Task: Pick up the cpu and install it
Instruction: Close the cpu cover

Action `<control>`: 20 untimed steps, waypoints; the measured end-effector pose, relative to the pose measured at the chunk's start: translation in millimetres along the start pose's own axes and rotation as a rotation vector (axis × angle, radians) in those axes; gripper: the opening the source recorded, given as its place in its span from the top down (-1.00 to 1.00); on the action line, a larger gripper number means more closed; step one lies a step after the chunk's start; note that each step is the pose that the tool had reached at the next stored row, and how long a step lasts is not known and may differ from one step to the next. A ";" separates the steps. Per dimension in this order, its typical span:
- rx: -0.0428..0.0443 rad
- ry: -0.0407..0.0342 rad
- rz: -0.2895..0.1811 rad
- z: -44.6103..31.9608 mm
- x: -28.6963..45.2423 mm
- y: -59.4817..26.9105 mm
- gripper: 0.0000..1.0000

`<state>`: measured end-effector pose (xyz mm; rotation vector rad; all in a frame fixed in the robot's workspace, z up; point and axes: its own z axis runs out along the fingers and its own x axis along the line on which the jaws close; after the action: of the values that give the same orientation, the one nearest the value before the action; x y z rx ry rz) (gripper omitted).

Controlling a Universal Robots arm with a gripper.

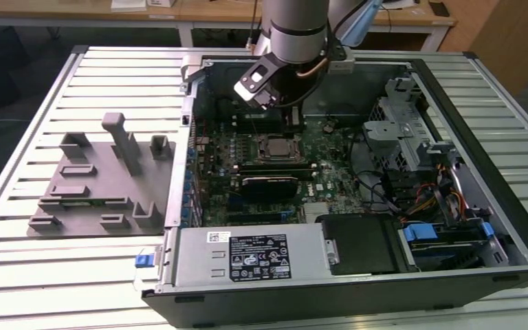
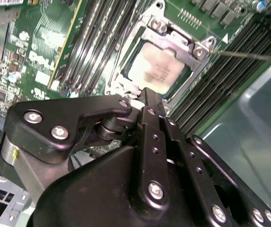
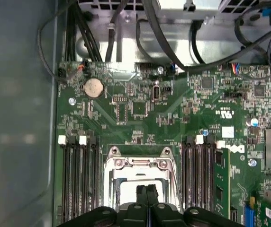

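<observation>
1. Hovering inside the open computer case [image 1: 337,306], the gripper [image 3: 147,190] points straight down at the socket frame [image 3: 140,165] on the green motherboard [image 3: 173,113]. This stance suits vertical work on the socket.
2. The cpu [image 2: 158,71] lies flat within that frame, its silvery top facing up and its edges square to the opening. It appears to be seated in the socket, not carried.
3. A thin metal lever [image 2: 249,55] sticks out sideways over the memory slots [image 2: 221,80]. The socket therefore looks unlatched, though this is only a judgement.
4. In both wrist views the jaws are pressed together with no gap, and nothing is pinched between them.
5. Their tips sit just above the near edge of the cpu. Whether they touch the chip or the frame cannot be told.
6. The grey plastic fixture [image 1: 99,179] stands on the slatted table [image 1: 25,96], on the exterior view's left of the case and well apart from the gripper.
</observation>
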<state>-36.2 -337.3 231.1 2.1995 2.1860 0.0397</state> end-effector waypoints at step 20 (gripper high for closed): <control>-0.0008 0.0035 -0.076 5.1 -0.8 -12.4 0.79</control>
<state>-48.3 -338.0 225.4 2.1158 2.2684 0.0420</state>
